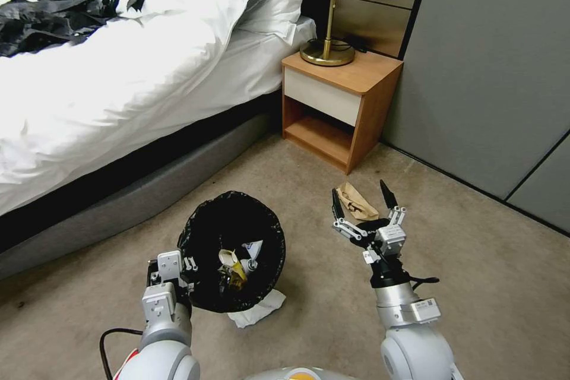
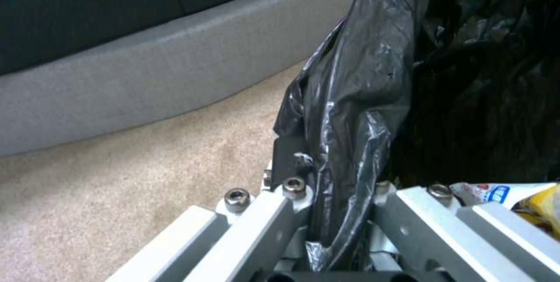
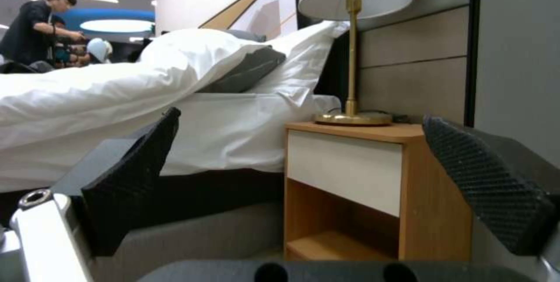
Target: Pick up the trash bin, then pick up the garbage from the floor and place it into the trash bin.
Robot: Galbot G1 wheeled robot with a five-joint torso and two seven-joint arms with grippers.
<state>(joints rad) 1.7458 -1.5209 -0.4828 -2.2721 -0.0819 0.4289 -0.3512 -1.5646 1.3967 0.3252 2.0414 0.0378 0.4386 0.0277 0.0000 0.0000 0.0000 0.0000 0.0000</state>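
The left gripper (image 1: 189, 266) pinched the near-left rim of the trash bin (image 1: 233, 249), its fingers pressed onto the black bag liner (image 2: 350, 98) folded over that rim, and held the bin tipped over the carpet (image 1: 475, 285) beside the bed (image 1: 119, 89). Inside lay a few wrappers (image 1: 234, 270) and a small bottle. A white tissue (image 1: 256, 309) lay on the carpet under the bin's near edge.

The right gripper (image 1: 363, 200) hung with its jaws spread wide, just on the near side of a piece of crumpled brown paper (image 1: 356, 202) on the floor, between the bin and the wooden nightstand (image 1: 341, 110) with its brass lamp (image 1: 329, 18).

The likely risks were two. The liner was slick, so the bin might slip or swing in the left grip, spilling what it held. The paper lay flat and light, so the spread fingers might push it along the carpet rather than close on it.
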